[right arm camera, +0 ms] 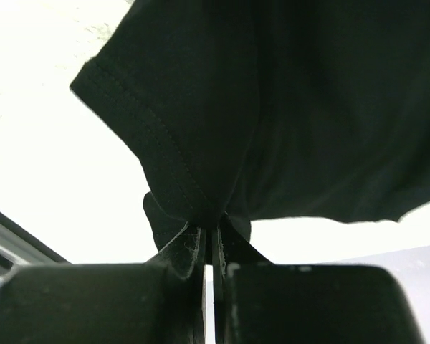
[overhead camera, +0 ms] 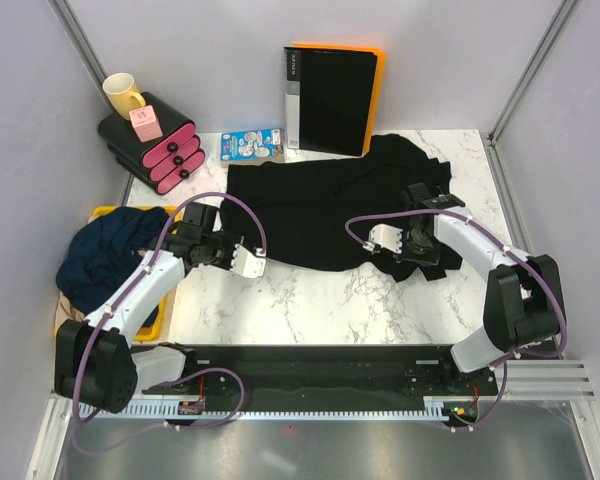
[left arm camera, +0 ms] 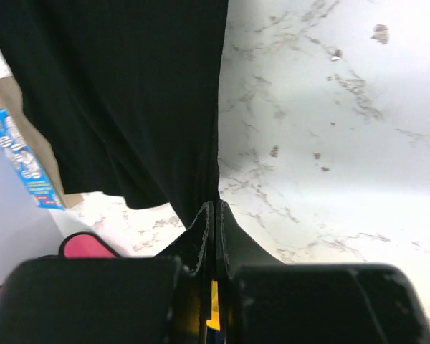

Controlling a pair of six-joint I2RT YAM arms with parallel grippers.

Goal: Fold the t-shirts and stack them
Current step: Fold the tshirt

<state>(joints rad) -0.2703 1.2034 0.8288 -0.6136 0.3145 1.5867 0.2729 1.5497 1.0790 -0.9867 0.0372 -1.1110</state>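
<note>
A black t-shirt point(overhead camera: 330, 205) lies spread across the marble table point(overhead camera: 320, 300), bunched at its right side. My left gripper point(overhead camera: 258, 258) is shut on the shirt's near-left edge; in the left wrist view the cloth point(left arm camera: 129, 93) runs into the closed jaws point(left arm camera: 216, 206). My right gripper point(overhead camera: 380, 245) is shut on the shirt's near-right part; in the right wrist view a hemmed sleeve point(right arm camera: 201, 129) hangs from the closed jaws point(right arm camera: 211, 228). A dark navy t-shirt point(overhead camera: 110, 250) lies crumpled at the left, with a sliver of tan cloth point(overhead camera: 62, 315) under it.
The navy shirt rests in a yellow bin point(overhead camera: 105, 212) on the table's left end. At the back stand a black binder with an orange back point(overhead camera: 330, 100), a black-and-pink drawer unit point(overhead camera: 155, 148) with a yellow mug point(overhead camera: 123, 93), and a blue packet point(overhead camera: 250, 145).
</note>
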